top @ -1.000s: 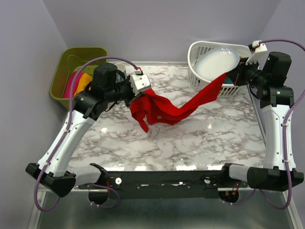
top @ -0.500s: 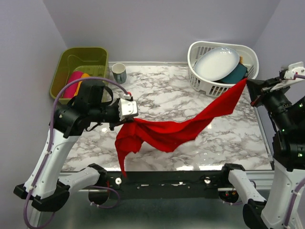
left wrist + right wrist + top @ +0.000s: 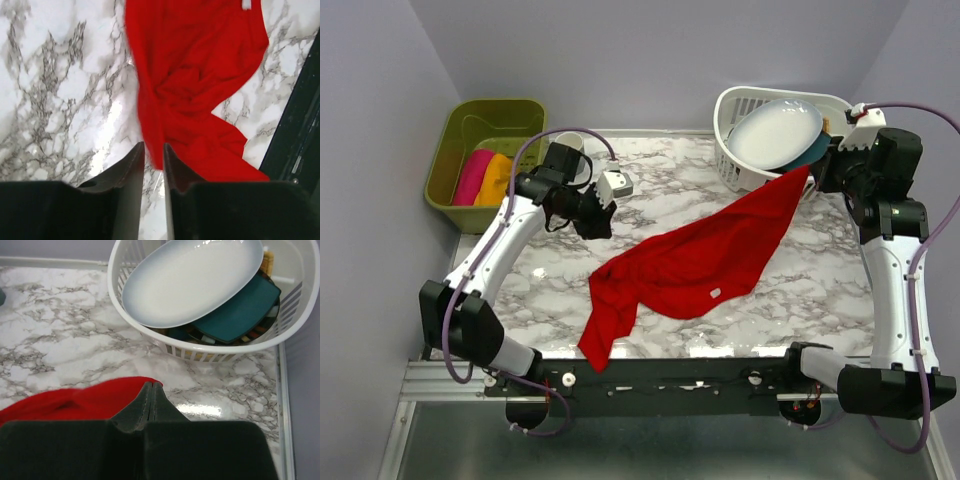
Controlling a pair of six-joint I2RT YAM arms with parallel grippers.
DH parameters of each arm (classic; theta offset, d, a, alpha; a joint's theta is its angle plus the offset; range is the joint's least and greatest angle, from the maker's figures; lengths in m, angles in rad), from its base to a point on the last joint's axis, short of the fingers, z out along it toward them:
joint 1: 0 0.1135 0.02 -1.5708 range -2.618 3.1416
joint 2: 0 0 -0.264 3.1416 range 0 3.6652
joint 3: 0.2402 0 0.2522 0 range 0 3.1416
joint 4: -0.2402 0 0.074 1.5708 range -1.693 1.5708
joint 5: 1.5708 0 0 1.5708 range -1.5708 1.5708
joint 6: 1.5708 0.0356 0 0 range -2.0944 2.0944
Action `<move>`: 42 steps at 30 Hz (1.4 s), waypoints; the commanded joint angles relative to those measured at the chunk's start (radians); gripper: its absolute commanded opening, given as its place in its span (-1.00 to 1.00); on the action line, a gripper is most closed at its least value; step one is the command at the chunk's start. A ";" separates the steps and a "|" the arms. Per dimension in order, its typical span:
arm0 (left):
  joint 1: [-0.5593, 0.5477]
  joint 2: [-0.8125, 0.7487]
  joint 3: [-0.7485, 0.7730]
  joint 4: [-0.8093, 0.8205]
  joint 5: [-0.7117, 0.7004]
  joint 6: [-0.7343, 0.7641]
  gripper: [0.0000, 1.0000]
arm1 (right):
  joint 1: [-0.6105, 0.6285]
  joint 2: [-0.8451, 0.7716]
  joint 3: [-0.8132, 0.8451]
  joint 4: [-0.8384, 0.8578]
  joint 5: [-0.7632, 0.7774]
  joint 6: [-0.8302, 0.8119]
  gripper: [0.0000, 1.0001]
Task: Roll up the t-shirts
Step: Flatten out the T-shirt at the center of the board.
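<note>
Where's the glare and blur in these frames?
Left wrist: a white glare streak on the marble table beside the red t-shirt; the left fingers in the foreground look soft. Right wrist: a glare patch on the marble below the basket; the right fingers are dark, with little detail. Top external: evenly lit, no motion blur.

Marble-patterned table [image 3: 820,290], white with grey veining, filling the centre of the top view. Pale lavender walls enclose it: back wall [image 3: 640,50] at 12 o'clock, side walls at 9 o'clock [image 3: 370,150] and 3 o'clock [image 3: 925,60]. A white raised lip [image 3: 660,131] borders the far edge. A black rail [image 3: 670,380] runs along the near edge at 6 o'clock, above a grey metal surface [image 3: 670,450]. Overhead light glares on the glossy tabletop [image 3: 205,410].
</note>
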 commanded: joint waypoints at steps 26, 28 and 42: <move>-0.119 0.207 -0.173 0.359 -0.271 -0.239 0.42 | -0.005 -0.075 -0.173 0.040 -0.113 0.018 -0.99; -0.119 0.255 -0.157 0.366 -0.276 -0.249 0.42 | -0.005 -0.075 -0.179 0.034 -0.111 0.014 -0.99; -0.118 0.301 -0.126 0.251 -0.096 -0.204 -0.40 | -0.007 -0.035 -0.159 0.066 -0.125 0.025 -0.99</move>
